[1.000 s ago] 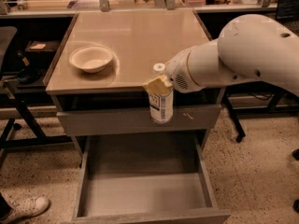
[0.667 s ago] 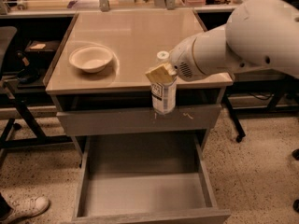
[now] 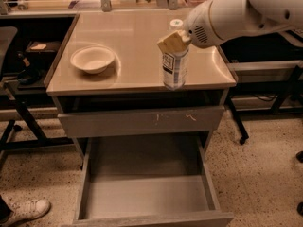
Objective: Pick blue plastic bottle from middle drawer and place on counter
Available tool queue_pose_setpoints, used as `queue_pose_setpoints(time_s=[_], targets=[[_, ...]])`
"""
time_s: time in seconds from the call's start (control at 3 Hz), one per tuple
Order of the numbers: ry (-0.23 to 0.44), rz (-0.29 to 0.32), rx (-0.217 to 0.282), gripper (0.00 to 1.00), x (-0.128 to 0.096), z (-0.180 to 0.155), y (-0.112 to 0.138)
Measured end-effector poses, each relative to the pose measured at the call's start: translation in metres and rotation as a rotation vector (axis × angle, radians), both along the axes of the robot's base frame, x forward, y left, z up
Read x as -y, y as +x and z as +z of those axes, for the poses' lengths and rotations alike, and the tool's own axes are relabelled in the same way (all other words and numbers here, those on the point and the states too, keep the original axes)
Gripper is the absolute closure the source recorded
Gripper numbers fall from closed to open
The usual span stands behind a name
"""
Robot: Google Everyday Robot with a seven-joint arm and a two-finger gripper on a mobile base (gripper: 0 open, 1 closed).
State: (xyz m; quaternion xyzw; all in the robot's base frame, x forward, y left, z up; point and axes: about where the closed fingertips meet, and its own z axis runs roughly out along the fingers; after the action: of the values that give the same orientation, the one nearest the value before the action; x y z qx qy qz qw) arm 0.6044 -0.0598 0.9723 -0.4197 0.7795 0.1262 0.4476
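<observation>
Beige and glossy, the tabletop (image 3: pixel 137 41) of the grey cabinet carries one shallow pale bowl (image 3: pixel 93 59) on its left half; the right half is bare. Over that right side, close to the front edge, the blue plastic bottle (image 3: pixel 174 70) stands upright in the hand (image 3: pixel 173 42). It is really a clear one, with a white cap and a white label in dark print. The hand is clenched on the bottle's shoulder just under the cap, its yellowish pad lying across the top of the label. The white arm (image 3: pixel 236 8) reaches in from the upper right.

A grip that high leaves the body and base free, which suits setting the bottle down on its base. Whether the base already touches the surface I cannot tell: its lower end overlaps the front rim in this view.

Below, the middle drawer (image 3: pixel 147 197) is pulled fully out and its plain floor shows nothing in it, so the pick looks done and the placing is the step in hand. The scratched drawer front (image 3: pixel 137 121) above it is pushed in.

The spot sits near the rim, so a release there risks a wobble over the edge towards the drawer below. A place further in would be safer, well apart from the bowl.
</observation>
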Motion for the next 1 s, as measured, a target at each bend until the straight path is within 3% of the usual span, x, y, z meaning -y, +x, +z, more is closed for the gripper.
queue_pose_setpoints(time_s=[0.67, 1.0], targets=[[0.019, 0.013, 0.040, 1.00, 0.018, 0.032, 0.075], [0.050, 0.035, 0.025, 1.00, 0.015, 0.028, 0.112]])
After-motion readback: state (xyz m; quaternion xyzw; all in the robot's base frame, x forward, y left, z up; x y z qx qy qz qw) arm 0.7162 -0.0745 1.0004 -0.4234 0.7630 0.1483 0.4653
